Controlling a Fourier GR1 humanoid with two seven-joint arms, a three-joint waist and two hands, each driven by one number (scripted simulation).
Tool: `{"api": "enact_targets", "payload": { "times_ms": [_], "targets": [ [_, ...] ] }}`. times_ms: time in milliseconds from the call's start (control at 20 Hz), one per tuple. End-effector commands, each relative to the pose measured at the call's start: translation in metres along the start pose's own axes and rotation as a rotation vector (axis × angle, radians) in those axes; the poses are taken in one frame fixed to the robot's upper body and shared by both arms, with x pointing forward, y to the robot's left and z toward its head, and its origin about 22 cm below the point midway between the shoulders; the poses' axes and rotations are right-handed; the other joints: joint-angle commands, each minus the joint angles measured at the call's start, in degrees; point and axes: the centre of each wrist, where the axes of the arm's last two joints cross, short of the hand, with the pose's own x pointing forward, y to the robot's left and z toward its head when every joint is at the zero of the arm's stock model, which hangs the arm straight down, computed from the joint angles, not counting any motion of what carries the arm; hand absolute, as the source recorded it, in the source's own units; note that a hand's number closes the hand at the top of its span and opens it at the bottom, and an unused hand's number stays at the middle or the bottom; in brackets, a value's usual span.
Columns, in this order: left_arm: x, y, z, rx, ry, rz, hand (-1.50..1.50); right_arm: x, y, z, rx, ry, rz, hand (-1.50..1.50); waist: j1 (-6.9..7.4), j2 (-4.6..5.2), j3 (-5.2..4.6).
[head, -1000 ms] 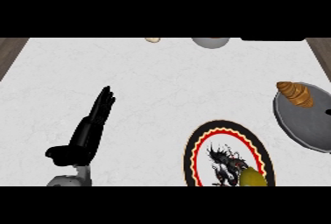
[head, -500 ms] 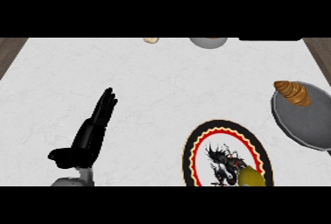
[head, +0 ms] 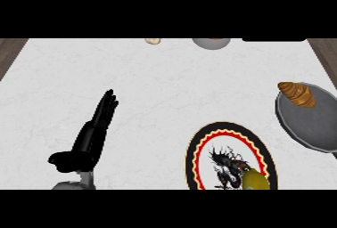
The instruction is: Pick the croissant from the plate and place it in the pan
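we are looking down at the white tabletop and judging that the carrying part of the job is done: the croissant is lying in the grey pan at the tabletop's right edge, up against the pan's far rim, with its pointed end toward the far side. the plate, black with a red and yellow ring and a dark dragon figure, is sitting near the tabletop's near edge, just beside the pan and apart from it, with no croissant on it. a yellow-green rounded thing is showing at the plate's near right, and we cannot tell what it is.

our left hand is resting over the near left part of the tabletop, fingers straight and together, thumb out to the side, holding nothing. our right hand is not showing in this view, so we are saying nothing about its fingers.

since the croissant is sitting so near the pan's rim, we are treating the step in hand as a clean withdrawal. we are advising that the right arm be drawn back along the right edge without brushing the pan, because a nudge there could tip the pastry over the rim. we are keeping the left hand where it is, well apart from plate and pan. at the far edge a pale grey round object and a small beige one are lying out of the way.
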Motion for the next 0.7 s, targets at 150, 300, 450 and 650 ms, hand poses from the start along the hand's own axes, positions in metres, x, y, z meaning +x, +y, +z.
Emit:
{"api": "enact_targets", "payload": {
  "times_ms": [150,300,450,650],
  "targets": [
    [0.001,-0.001,-0.005,0.005,-0.010,-0.010,0.00,-0.009,-0.003,0.020,0.094,-0.114,-0.071,-1.50,0.02,0.02,0.00],
    [0.002,-0.005,-0.003,-0.004,0.000,-0.010,0.00,-0.011,-0.005,0.023,0.078,-0.089,-0.055,-1.50,0.38,0.09,0.04],
    [0.002,-0.002,-0.004,-0.011,-0.007,0.020,0.00,-0.004,-0.017,0.027,0.084,-0.086,-0.022,-1.50,0.18,0.03,0.00],
    [0.004,0.004,-0.009,0.008,0.004,-0.003,0.00,-0.011,-0.001,0.023,0.097,-0.099,0.007,-1.50,0.23,0.02,-0.01]
  ]
}}
